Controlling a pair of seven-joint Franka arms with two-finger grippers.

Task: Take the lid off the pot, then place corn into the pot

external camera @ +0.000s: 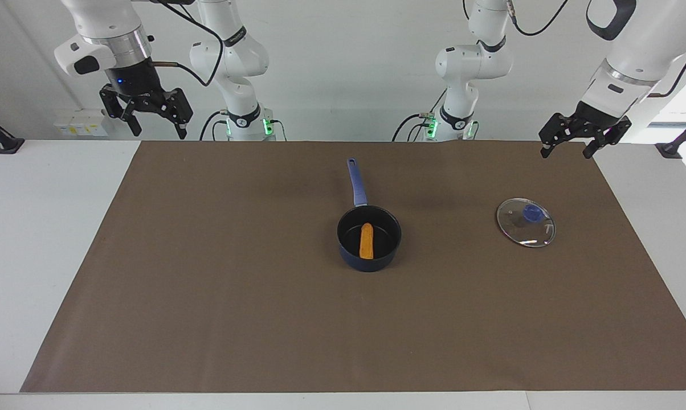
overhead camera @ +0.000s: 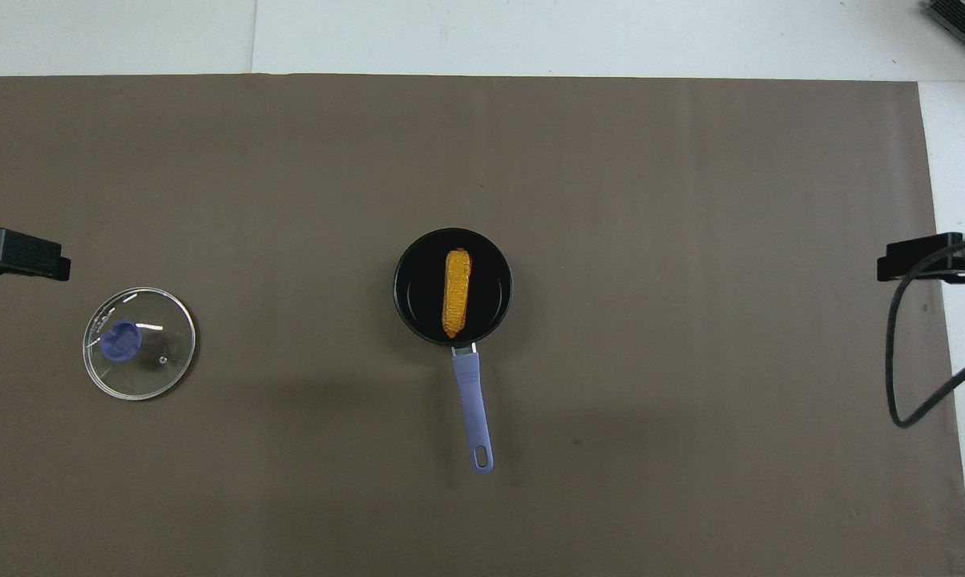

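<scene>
corn point(external camera: 366, 241) in pot point(external camera: 369, 254) | lid point(external camera: 525, 222) on mat, toward left arm's end | left gripper point(external camera: 571, 146) fingers apart, empty | right gripper point(external camera: 148, 121) fingers apart, empty

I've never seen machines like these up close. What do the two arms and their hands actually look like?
Both arms are glossy white, built of rounded segments with dark rings at the joints. Black cables loop along them, and green lights glow at their bases. Each ends in a black hand, the left hand and the right hand, each with two thin fingers on linked bars. A small blue light shows above the right hand.
</scene>
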